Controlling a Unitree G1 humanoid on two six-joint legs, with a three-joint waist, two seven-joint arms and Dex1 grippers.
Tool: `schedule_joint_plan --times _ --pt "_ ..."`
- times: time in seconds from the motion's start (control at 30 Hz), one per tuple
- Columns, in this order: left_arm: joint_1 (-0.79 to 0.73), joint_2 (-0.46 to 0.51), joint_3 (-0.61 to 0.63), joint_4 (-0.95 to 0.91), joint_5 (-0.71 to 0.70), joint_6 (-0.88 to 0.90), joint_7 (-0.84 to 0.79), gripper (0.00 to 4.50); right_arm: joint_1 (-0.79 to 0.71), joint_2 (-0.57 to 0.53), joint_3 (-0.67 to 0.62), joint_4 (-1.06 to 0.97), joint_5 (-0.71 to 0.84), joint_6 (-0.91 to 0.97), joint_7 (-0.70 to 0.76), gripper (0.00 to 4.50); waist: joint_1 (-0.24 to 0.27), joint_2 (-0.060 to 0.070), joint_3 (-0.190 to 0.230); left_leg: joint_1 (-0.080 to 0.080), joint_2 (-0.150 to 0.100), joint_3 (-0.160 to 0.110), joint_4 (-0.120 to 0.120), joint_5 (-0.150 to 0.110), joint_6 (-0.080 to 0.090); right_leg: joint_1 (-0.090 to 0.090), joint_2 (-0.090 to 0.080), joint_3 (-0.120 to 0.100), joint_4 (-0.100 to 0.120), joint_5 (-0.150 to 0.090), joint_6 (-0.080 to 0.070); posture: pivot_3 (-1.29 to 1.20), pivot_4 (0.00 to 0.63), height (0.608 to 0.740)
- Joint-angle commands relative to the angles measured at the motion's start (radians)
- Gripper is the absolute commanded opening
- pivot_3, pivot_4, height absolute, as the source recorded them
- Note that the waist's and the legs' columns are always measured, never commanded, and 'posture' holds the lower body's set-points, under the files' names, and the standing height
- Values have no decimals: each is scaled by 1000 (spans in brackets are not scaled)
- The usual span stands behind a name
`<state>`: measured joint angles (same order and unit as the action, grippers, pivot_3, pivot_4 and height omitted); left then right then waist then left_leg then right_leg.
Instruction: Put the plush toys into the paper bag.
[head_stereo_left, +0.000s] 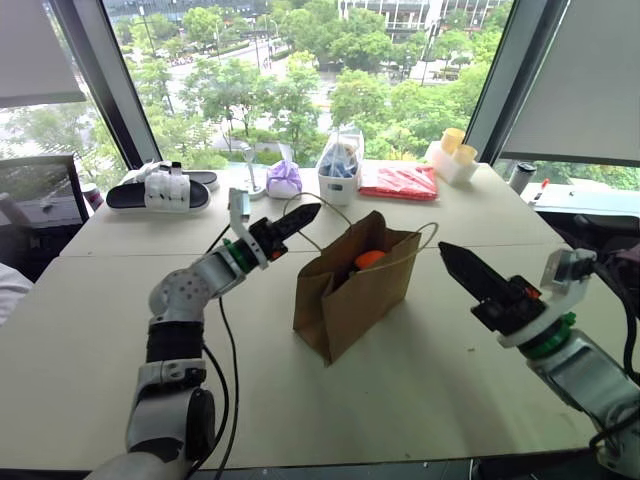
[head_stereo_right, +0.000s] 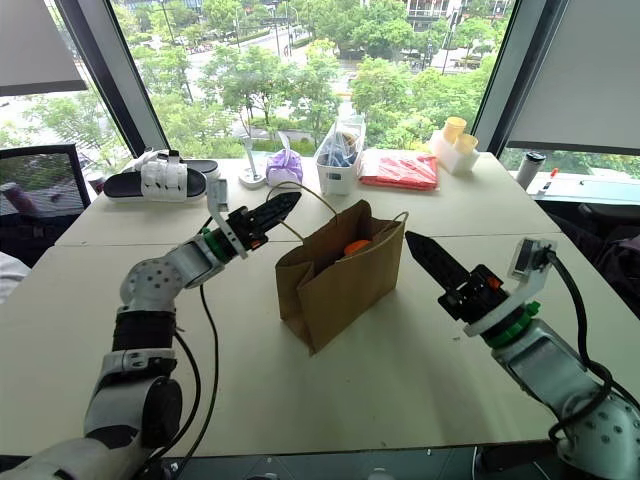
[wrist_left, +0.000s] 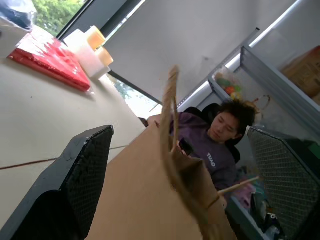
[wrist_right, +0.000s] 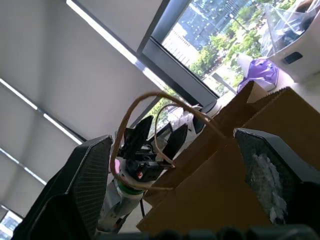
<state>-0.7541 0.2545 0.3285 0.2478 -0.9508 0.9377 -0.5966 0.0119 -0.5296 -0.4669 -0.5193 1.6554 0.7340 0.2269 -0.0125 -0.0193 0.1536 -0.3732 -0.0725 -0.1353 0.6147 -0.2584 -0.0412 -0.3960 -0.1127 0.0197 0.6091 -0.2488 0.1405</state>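
Paper bag (head_stereo_left: 345, 290): upright mid-bench (head_stereo_left: 440, 380), mouth open, orange plush toy (head_stereo_left: 369, 259) inside (we see its top). Left end effector (wrist_left: 175, 165) and right end effector (wrist_right: 200, 170) flank it, fingers spread, empty. Near bench edge bare.

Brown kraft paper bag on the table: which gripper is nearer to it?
Left. The left gripper sits beside the brown kraft paper bag's cord handle; the right gripper stands apart on the other side.
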Motion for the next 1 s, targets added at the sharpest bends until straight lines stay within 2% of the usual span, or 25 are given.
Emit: schedule_joint_plan --times 0.03,0.13,0.2,0.23,0.3,0.4,0.5,0.7,1.0 --pt "44 50 20 -128 -81 76 -36 4500 69 -6 -18 -51 29 -4 73 4356 1 0 0 0 0 0 0 0 0 0 0 0 0 0 0 0 150 740" --pt "132 124 6 -225 -100 124 -72 4500 119 -37 42 -60 -53 24 90 4356 1 0 0 1 0 0 1 0 0 1 0 1 -1 0 0 0 150 740" --pt "195 173 -21 -285 -80 123 -104 4500 101 -62 116 -59 -140 46 91 4356 -3 0 0 2 0 0 1 0 0 1 0 2 -1 0 -1 0 150 740" --pt "219 190 -31 -308 -71 119 -115 4500 91 -69 143 -55 -171 49 89 4121 -1 0 0 2 1 0 1 0 0 1 0 2 -1 0 -1 0 150 740" --pt "260 213 -43 -348 -64 112 -125 4500 64 -76 194 -47 -222 56 95 3546 3 0 0 2 1 0 1 0 0 1 0 2 -1 -2 -4 0 150 740" --pt "320 239 -59 -393 -50 94 -141 4500 13 -64 257 -28 -278 62 102 2108 5 0 0 1 1 0 1 0 0 1 -1 2 -2 -2 -4 0 150 740" --pt "372 248 -141 -460 34 1 -176 4500 -67 -41 379 -13 -371 91 89 568 4 0 0 1 0 -1 0 0 0 1 -1 2 -4 -2 -4 0 150 740" --pt "368 257 -264 -518 154 -126 -223 4500 -155 -1 405 44 -412 104 66 568 23 0 0 -1 1 -1 -1 0 0 2 -1 2 -9 -1 -6 0 150 740" --pt "354 291 -421 -538 328 -285 -307 4500 -233 53 407 109 -481 121 47 568 24 0 0 -1 0 1 -1 0 0 2 -1 2 -10 0 -6 0 150 740"
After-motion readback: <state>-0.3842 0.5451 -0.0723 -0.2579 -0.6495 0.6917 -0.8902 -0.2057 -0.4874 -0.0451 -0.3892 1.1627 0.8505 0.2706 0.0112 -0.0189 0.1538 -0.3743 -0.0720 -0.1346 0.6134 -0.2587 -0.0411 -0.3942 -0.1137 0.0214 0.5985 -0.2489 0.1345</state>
